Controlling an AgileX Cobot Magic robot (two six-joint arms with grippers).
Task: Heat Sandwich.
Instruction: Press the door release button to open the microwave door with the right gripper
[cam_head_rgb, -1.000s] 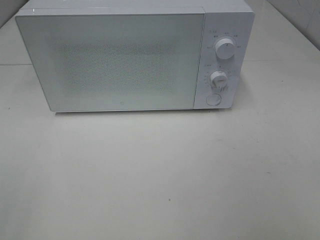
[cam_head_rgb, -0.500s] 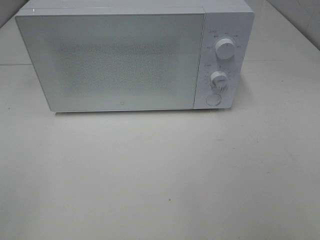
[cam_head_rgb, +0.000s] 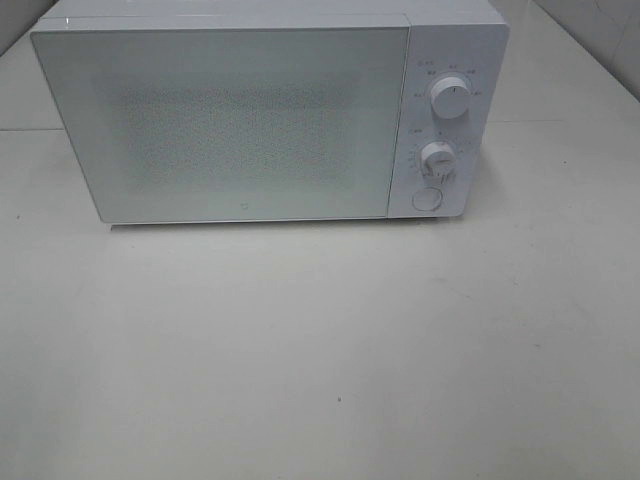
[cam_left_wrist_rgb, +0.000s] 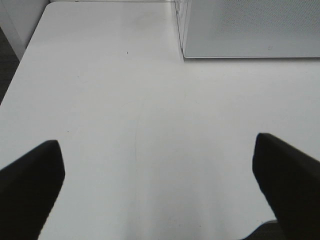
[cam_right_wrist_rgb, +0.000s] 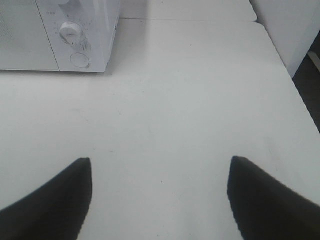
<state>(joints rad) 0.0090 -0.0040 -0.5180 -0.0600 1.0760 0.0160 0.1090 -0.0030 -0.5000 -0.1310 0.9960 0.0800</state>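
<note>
Left hand: fingers spread wide, nothing between them, hanging above bare bench. Right hand: also wide and empty, over the bench in front of the microwave's control side. The fingers of both are dark, matte and taper to blunt tips.

Bench: smooth, pale and hard, with a slight sheen and a few faint specks. Nothing rests on the stretch in front of the appliance.

Microwave: a white, box-shaped unit at the far side of the bench. Its door is shut, a flat glossy panel with a fine dotted mesh window. The control strip carries an upper dial, a lower dial and a round button, all of smooth white plastic.

Sandwich: not visible in any view. The mesh window shows nothing behind it, so whether it lies inside cannot be told.

Handling assessment: a small bread sandwich would probably be light, soft and easily crushed, with layers likely to slide apart. It is best taken across the two bread faces, mid-body, so the fingers pin the layers together, closing gently. The crumb would give fair grip, though a hard squeeze would deform it.
</note>
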